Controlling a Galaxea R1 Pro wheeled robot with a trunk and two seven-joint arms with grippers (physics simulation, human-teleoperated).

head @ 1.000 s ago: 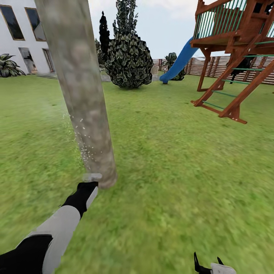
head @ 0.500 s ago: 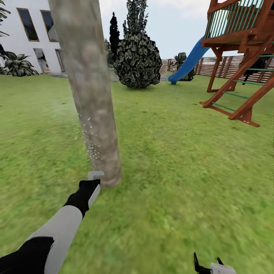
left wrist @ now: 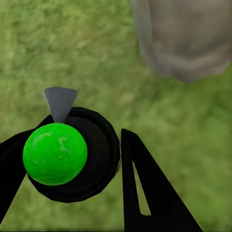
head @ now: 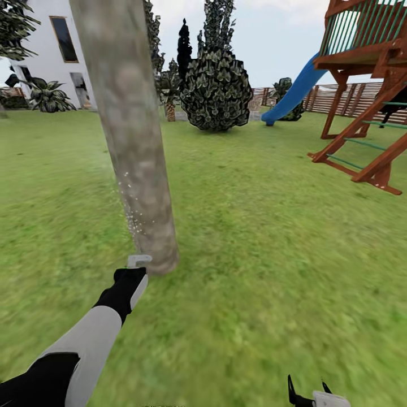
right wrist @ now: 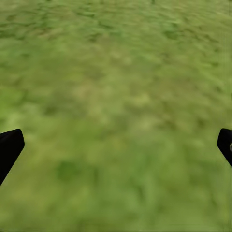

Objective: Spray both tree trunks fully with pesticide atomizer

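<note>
Atomizer (left wrist: 55, 153), green ball on black body, clamped in left fingers (left wrist: 145, 188); right fingers (right wrist: 9, 147) spread, empty.

Held item: black round atomizer body with a glossy green ball on top (left wrist: 65, 157), grey wedge nozzle (left wrist: 60, 102) projecting from it.
Left gripper (left wrist: 79, 186): black fingers (left wrist: 145, 188) flanking the body.
Ahead: pale grey-beige tree trunk base (left wrist: 186, 38).
Ground: blurry green grass lawn (left wrist: 72, 48).
</note>
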